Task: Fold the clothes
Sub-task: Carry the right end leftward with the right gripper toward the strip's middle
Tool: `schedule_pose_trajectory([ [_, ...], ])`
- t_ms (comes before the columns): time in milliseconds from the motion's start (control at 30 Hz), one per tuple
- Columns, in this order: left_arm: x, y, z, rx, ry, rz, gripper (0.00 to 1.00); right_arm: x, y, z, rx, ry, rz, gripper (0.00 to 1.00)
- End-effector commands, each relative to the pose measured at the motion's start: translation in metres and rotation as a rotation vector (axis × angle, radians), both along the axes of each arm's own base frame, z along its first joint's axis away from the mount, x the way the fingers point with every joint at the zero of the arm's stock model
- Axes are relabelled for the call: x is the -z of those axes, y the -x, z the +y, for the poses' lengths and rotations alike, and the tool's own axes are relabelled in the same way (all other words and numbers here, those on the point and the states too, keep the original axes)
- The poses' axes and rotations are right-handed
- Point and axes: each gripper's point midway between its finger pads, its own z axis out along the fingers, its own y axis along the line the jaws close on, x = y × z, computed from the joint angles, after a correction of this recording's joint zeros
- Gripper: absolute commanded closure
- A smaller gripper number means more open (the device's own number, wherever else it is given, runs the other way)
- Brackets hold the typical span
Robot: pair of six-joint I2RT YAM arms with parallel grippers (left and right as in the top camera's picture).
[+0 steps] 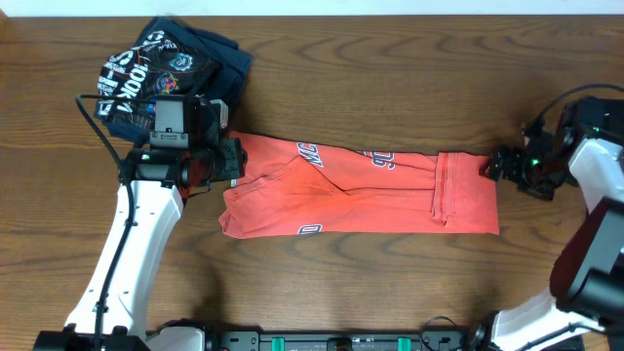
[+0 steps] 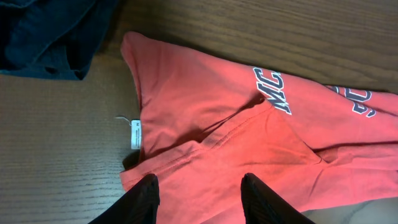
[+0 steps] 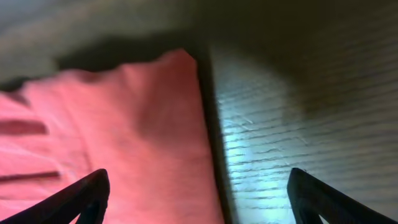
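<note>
The coral-red T-shirt (image 1: 361,190) lies folded into a long band across the table's middle, its lettering showing along the upper edge. My left gripper (image 1: 234,161) hovers over the shirt's left end, open, with the red fabric (image 2: 236,124) below its fingers (image 2: 149,196) and nothing between them. A white care label (image 2: 134,134) sticks out at the shirt's edge. My right gripper (image 1: 492,164) stands wide open at the shirt's right end, straddling the cloth's edge (image 3: 124,137) and bare wood; its fingertips (image 3: 93,186) hold nothing.
A navy white-printed garment (image 1: 171,73) lies crumpled at the back left, just behind the left arm, and shows again as navy cloth (image 2: 50,37) in the left wrist view. Bare wooden table (image 1: 390,88) surrounds the shirt.
</note>
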Motion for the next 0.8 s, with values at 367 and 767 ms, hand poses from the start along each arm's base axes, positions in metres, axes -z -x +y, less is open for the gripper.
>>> schedule_pose_trajectory([
  [367, -0.006, -0.005, 0.003, -0.006, -0.013, -0.022, 0.47, 0.039, 0.012, 0.025, -0.100, -0.198, 0.059, 0.25],
  [767, -0.008, -0.008, 0.003, -0.007, -0.011, -0.038, 0.46, 0.048, 0.018, 0.025, -0.046, -0.232, 0.138, 0.99],
])
